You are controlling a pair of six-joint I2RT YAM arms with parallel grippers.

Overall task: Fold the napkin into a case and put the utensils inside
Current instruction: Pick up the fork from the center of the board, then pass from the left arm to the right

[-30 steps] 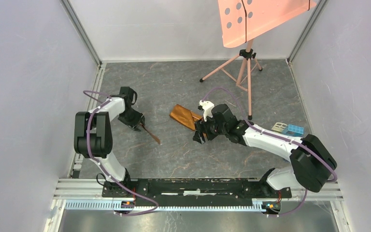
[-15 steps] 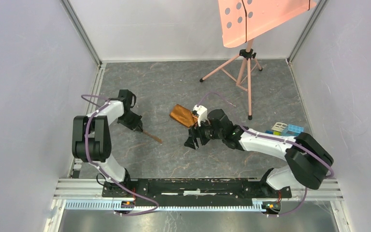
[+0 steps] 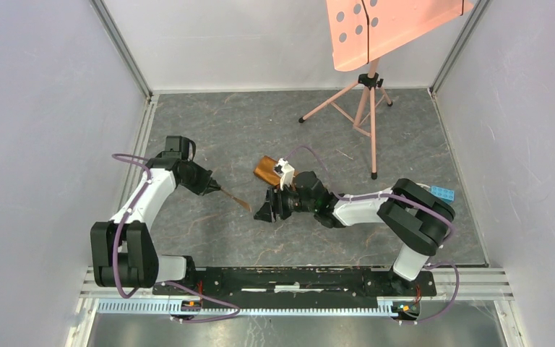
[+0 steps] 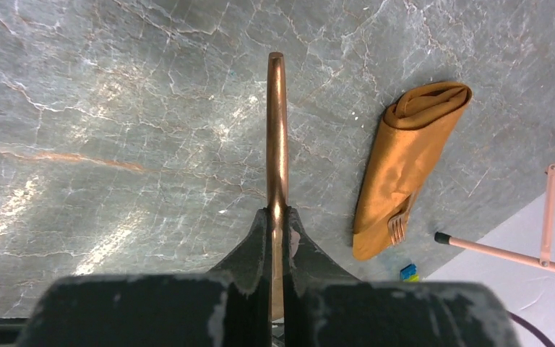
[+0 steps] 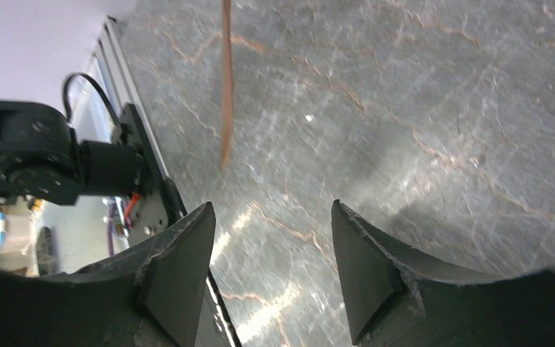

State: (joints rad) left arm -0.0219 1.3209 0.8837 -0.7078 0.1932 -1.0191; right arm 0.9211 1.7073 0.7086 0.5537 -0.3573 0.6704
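Because the left hand (image 4: 277,217) is clamped on just one end of the thin utensil (image 4: 277,130), the piece could swivel or slip. Gaping and empty, the right hand (image 5: 271,246) hovers near its tip, beside the case (image 4: 412,152) lying mid-desk (image 3: 347,238), so a clash is possible. Bare desk lies nearer; tripod (image 3: 367,108) legs stand beyond.

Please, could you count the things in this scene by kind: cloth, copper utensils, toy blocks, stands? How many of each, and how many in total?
Orange-brown cloth case: 1
Copper utensils: 2 (one in the left pincer, fork tines poking from the case)
Toy blocks: at least 3 in view
Pink panel stand: 1
Total: at least 7
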